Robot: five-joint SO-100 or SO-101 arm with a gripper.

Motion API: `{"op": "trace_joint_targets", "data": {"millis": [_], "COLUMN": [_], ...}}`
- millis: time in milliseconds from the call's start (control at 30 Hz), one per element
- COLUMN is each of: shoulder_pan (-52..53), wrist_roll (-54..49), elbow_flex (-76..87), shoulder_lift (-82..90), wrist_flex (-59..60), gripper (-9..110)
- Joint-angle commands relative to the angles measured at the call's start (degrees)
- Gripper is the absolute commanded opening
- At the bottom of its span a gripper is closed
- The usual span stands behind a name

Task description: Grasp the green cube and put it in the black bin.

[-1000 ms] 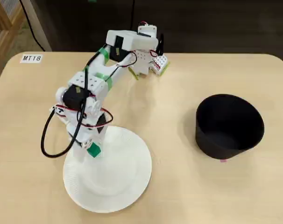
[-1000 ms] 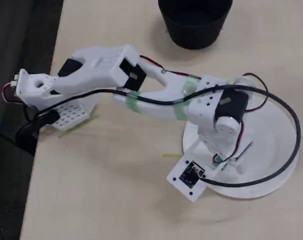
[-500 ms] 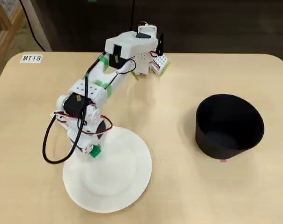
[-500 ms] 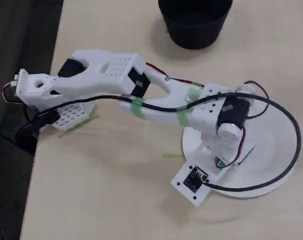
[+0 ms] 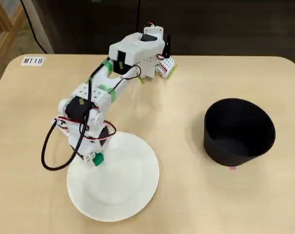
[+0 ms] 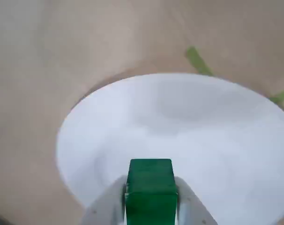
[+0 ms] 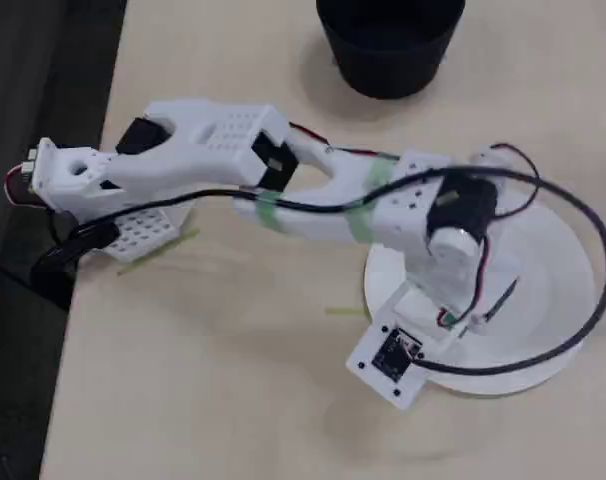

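Observation:
The green cube (image 6: 150, 190) fills the gap between my white fingers in the wrist view, and my gripper (image 6: 150, 206) is shut on it. In a fixed view the gripper (image 5: 95, 157) holds the green cube (image 5: 97, 158) just above the upper left rim of the white plate (image 5: 119, 187). Another fixed view shows only a speck of green at the gripper (image 7: 446, 320), under the wrist. The black bin (image 5: 238, 131) stands upright, well to the right of the plate, and its top shows at the upper edge as black bin (image 7: 388, 45).
Thin green tape strips (image 6: 198, 61) lie on the wooden table beyond the plate. A black cable (image 5: 49, 151) loops left of the wrist. The arm's base (image 5: 155, 61) sits at the table's far edge. A label reading MT18 (image 5: 32, 61) is at the far left corner.
The arm has drawn back slightly and the gripper with the cube has shifted a little toward the plate's upper left rim. The plate seems nudged slightly. The bin has not moved.

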Motion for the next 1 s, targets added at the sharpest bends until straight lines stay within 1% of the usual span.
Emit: {"op": "trace_joint_targets", "data": {"millis": [0, 100, 200, 333, 467, 533, 633, 967], "shoulder_pan": [-5.45, -15.21, -28.65, -46.49, -58.45, -61.52, -63.37, -60.12], "wrist_roll": [-5.63, -15.03, -20.3, -18.98, -14.68, -12.92, -11.51, -7.29], "elbow_flex": [-6.59, -3.25, 2.64, 5.19, 4.66, 4.75, 5.71, 14.85], "shoulder_lift": [14.85, 23.12, 28.48, 28.92, 26.19, 25.05, 23.99, 24.17], "wrist_flex": [-0.09, 0.18, 0.18, 0.18, -0.18, -0.09, 0.09, 0.18], "gripper": [0, 0, 0, 0, 0, 0, 0, 0]}}
